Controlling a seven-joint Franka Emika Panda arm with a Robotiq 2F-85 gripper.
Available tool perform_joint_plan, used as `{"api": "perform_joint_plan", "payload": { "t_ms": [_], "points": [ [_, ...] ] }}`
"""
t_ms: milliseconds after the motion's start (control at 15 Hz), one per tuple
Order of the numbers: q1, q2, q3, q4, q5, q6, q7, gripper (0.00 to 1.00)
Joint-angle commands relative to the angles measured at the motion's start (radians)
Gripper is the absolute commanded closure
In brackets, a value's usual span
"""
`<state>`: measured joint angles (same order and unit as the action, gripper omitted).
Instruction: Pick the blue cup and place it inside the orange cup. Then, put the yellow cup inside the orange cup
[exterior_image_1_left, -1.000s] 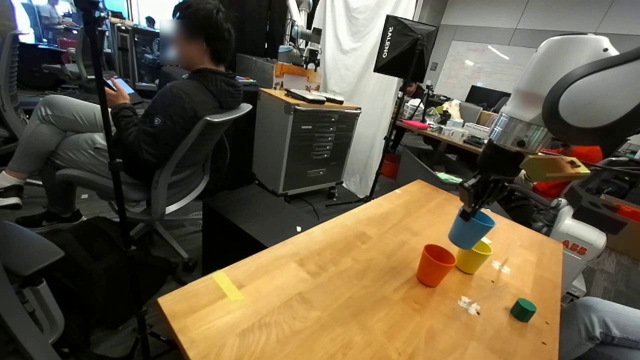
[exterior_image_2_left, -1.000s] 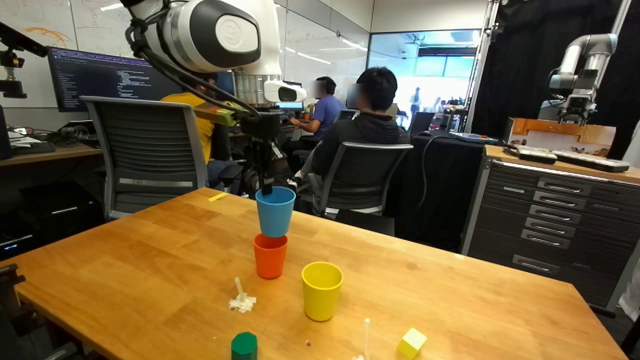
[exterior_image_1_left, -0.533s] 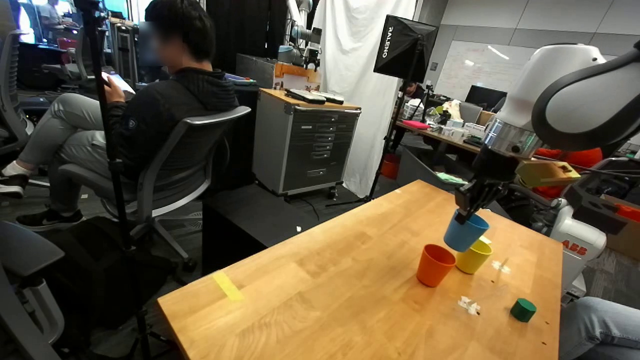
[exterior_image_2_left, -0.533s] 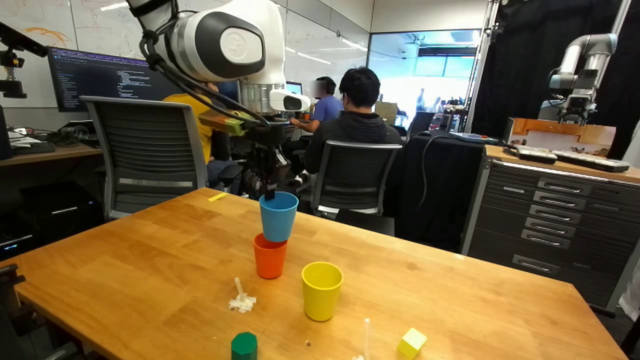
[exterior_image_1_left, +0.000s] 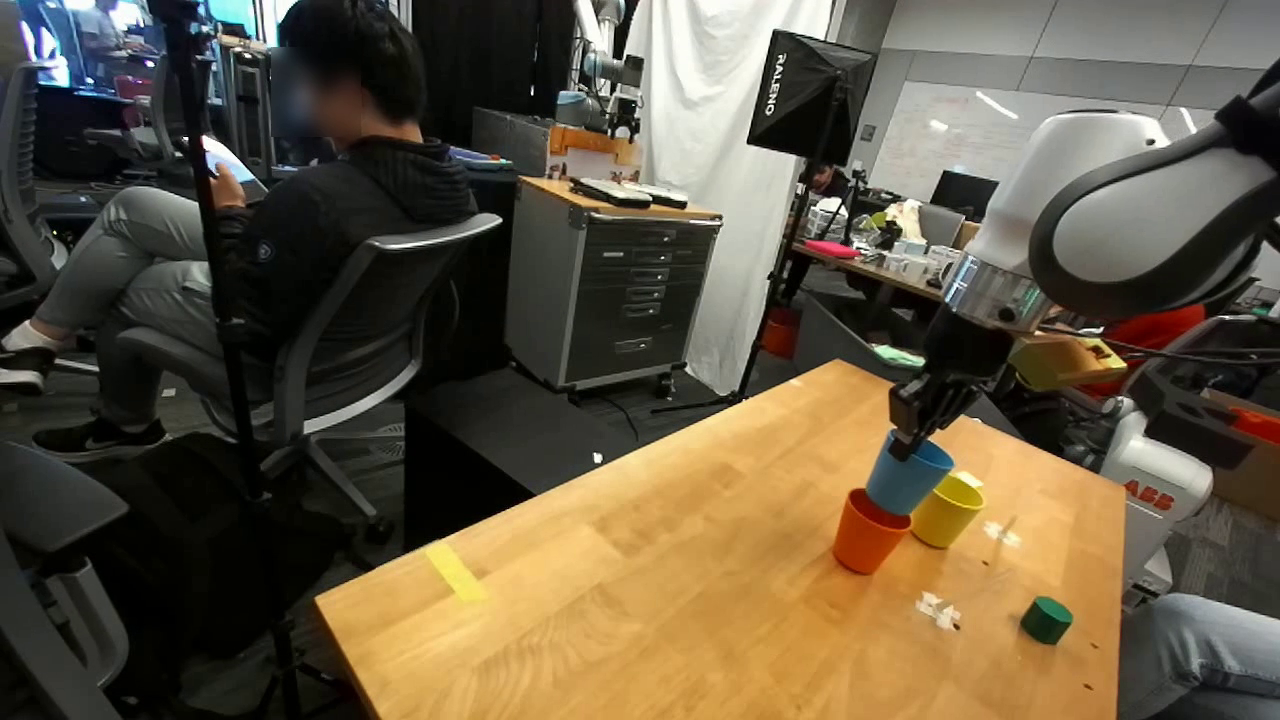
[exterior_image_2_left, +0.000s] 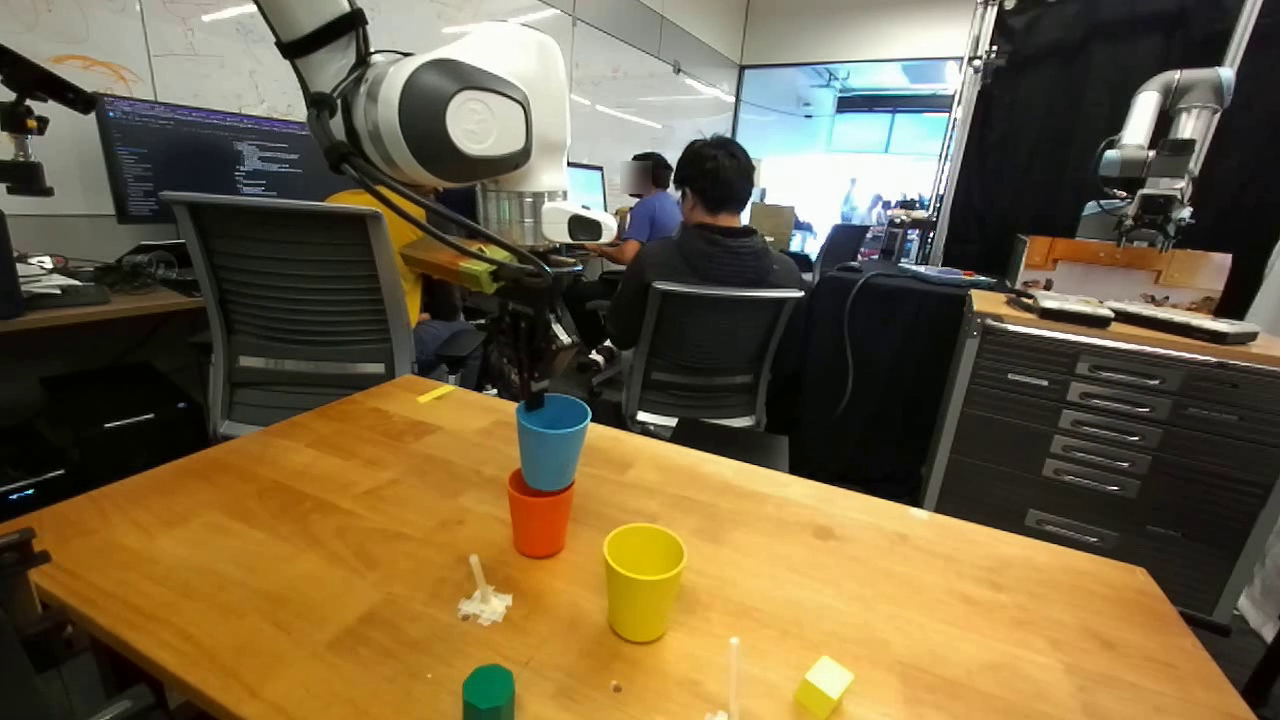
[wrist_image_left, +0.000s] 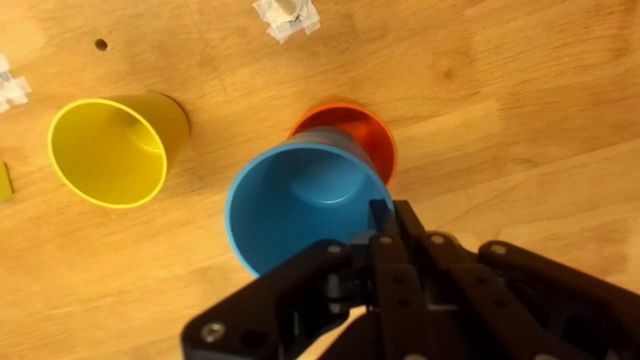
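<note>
In the wrist view the gripper (wrist_image_left: 394, 212) takes up the lower right and pinches the rim of the blue cup (wrist_image_left: 300, 215), one finger inside the wall, one outside. From the fingertips the blue cup spreads to the left, its mouth toward the camera. Past it, a little above and to the right in the frame, the orange cup (wrist_image_left: 376, 135) shows as a crescent, the rest hidden by the blue one. The yellow cup (wrist_image_left: 107, 155) stands apart at the left of the frame.

In both exterior views the blue cup hangs below the fingertips, held at the left part of its rim, with its base at the mouth of the orange cup. Whether that base is just within the orange rim or just over it is hard to say from these angles. The orange cup and the yellow cup stand upright on the table (exterior_image_2_left: 900, 610), near each other. In an exterior view a green block (exterior_image_2_left: 488, 692) is cut by the bottom edge, left of centre, and a yellow cube (exterior_image_2_left: 825, 688) lies near the bottom, right of centre.
</note>
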<state>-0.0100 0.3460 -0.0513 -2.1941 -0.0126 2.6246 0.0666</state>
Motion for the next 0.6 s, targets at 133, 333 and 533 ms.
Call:
{"api": "perform_joint_plan", "payload": {
  "t_ms": [133,333,533],
  "points": [
    [-0.022,0.043,0.025,0.042,0.030,0.005,-0.051,0.95],
    [-0.023,0.056,0.024,0.052,0.029,0.004,-0.054,0.95],
    [-0.023,0.072,0.024,0.062,0.027,0.004,-0.056,0.94]
  ]
}}
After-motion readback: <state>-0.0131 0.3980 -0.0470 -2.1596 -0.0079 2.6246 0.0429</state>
